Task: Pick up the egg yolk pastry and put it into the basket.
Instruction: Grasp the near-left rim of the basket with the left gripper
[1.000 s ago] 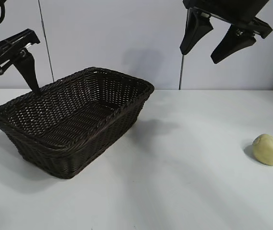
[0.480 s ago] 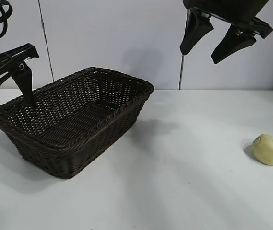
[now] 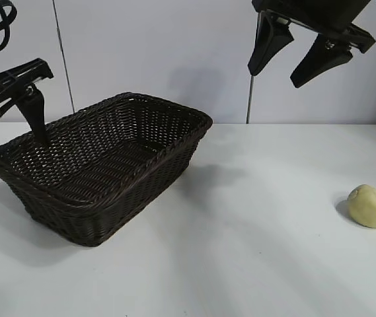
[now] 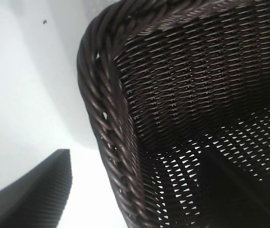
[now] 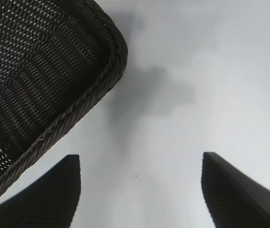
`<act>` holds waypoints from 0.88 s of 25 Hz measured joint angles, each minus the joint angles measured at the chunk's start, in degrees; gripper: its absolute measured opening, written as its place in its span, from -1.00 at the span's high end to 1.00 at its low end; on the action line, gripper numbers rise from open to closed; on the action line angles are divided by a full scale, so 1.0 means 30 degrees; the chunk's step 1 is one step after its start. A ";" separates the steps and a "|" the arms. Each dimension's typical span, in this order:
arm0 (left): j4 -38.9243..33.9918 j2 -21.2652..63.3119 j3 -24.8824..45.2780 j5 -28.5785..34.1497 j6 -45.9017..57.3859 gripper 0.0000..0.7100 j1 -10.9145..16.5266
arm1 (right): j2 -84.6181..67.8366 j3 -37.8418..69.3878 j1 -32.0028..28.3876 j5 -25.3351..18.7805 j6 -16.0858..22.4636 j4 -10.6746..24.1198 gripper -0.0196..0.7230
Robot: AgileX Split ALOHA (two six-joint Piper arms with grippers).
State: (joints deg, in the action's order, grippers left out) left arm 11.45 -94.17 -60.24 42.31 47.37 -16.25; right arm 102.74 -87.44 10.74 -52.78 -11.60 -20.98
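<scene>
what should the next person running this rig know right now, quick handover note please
Left hand: open, straddling the basket's near-left rim, one finger inside the wall and one outside, holding nothing.
Right hand: open and empty, raised high above the table, well off the pastry.
Pastry: on the table at the far right, untouched.
Basket: on the table's left side, nothing seen in it.
Done: nothing yet.
Left: grasp the pastry, probably with the right hand, carry it over and drop it in the basket.

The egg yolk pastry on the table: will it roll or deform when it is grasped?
The egg yolk pastry looks rounded, so a push may roll it. Its dented top and dough-like surface suggest it is soft and may squash under firm pressure. It seems small, probably light.
</scene>
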 joint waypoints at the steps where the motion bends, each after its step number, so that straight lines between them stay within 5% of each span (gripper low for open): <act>1: 0.0000 0.0000 0.0000 -0.0110 0.0008 -0.52 0.0000 | 0.0000 0.0000 0.0000 0.0000 0.0000 0.0000 -0.45; 22: 0.0366 -0.4028 0.0059 -0.2121 0.0022 -0.52 0.0000 | 0.0000 0.0000 0.0000 -0.0021 0.0000 0.0000 -0.45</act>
State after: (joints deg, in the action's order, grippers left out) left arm 12.55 -106.25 -60.07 35.94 47.43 -16.25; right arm 102.74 -87.44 10.74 -52.84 -11.60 -20.98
